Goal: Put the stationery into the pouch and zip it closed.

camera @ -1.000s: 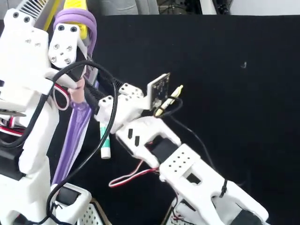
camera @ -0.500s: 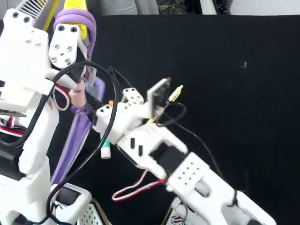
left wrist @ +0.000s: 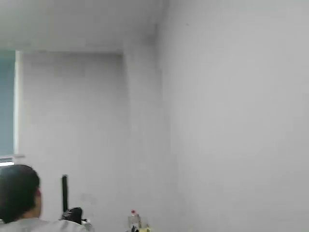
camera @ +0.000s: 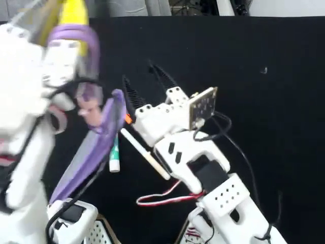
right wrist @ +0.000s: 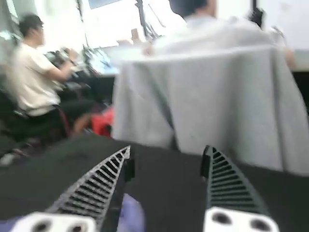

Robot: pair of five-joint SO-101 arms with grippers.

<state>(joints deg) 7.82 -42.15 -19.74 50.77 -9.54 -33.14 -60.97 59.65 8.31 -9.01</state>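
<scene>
Nearest the arms' bases, a red and white cable (camera: 157,198) loops out from the right arm (camera: 213,183) over the black desk (camera: 269,127). Just beyond it a white marker with a green band (camera: 114,156) lies on the desk, touching or just beside the lower edge of the purple pouch (camera: 84,155). The pouch stands lifted off the desk at a slant. Its upper end is wound around the left pincer (camera: 68,30), which is raised over the desk's left side. Whether that pincer is clamped on the fabric cannot be told.

A pale pen with a separate orange object beside its end (camera: 146,156) lies slantwise between the pouch and the right arm, that end just beside the pouch's upper flap. It rests on the desk.

Above that end, the right pincer (camera: 139,75) is spread wide and holds nothing, its black ribbed fingers (camera: 133,92) pointing away from the arms. In the right wrist view the same pincer (right wrist: 166,159) gapes over the desk, with a patch of purple pouch (right wrist: 131,215) beside one finger. Beyond the desk's far edge hangs a grey cloth (right wrist: 203,101).
</scene>
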